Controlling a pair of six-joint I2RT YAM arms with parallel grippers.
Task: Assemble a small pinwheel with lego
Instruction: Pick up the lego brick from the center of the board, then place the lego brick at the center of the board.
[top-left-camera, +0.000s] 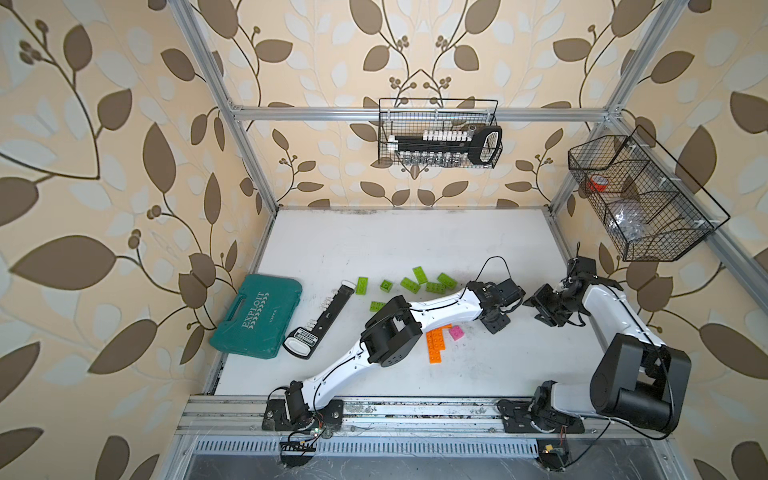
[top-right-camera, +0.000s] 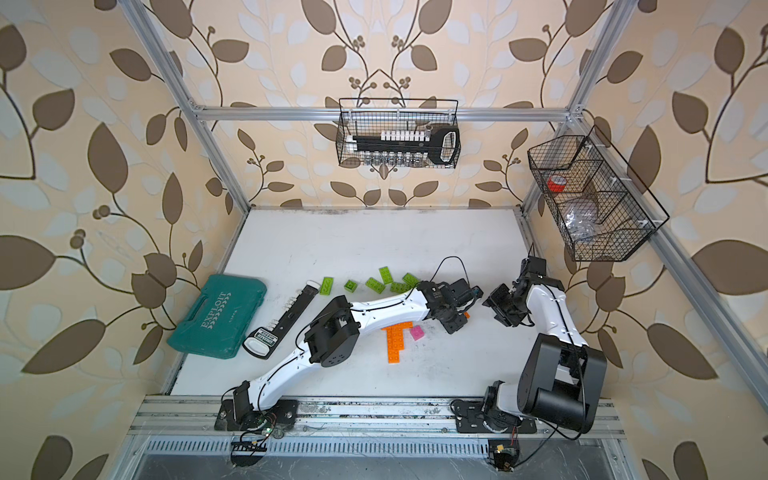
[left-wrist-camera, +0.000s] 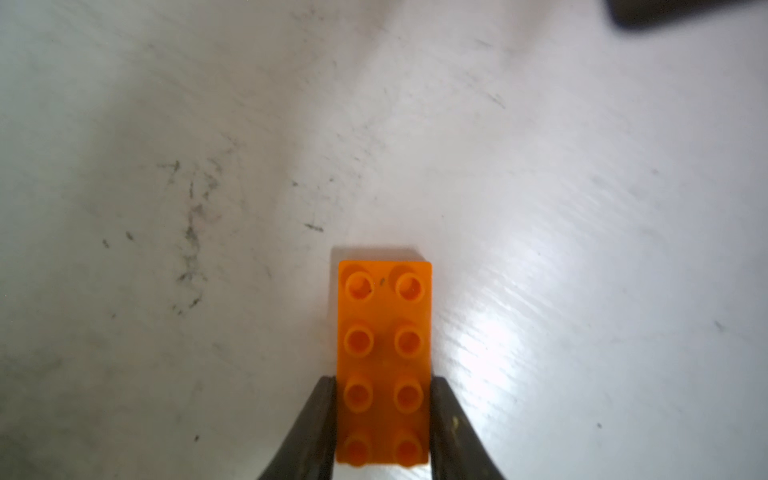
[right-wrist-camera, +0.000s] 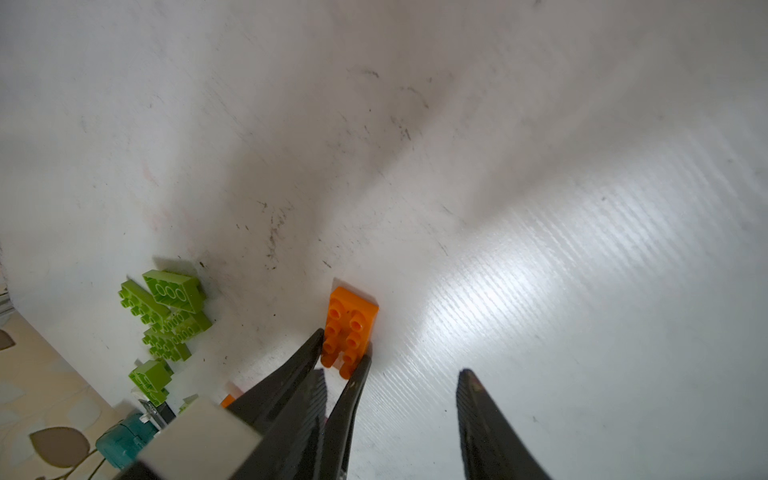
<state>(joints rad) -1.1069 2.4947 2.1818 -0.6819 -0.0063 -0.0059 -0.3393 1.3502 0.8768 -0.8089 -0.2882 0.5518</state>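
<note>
— Checking the left gripper (left-wrist-camera: 383, 380) first: how do its jaws stand?
— Clamped on an orange brick (left-wrist-camera: 384, 324), studs up, one finger on each long side. About half the brick sticks out past the tips. It sits low at the white table (top-left-camera: 374, 249), though I cannot tell whether it touches.
— And the right gripper (right-wrist-camera: 390, 372)?
— Jaws apart, nothing between them. It hangs at 3 o'clock of the left one in both top views.
— Where is the rest of the lego?
— More orange bricks (top-left-camera: 436, 343) lie bunched at 9 o'clock of the held brick, with a pink brick (top-left-camera: 456, 332) just beside them. The lime-green bricks (top-left-camera: 435, 287) are scattered at 11 to 12 o'clock of that bunch. A teal case (top-left-camera: 257, 316) lies well apart at 9 o'clock.
</note>
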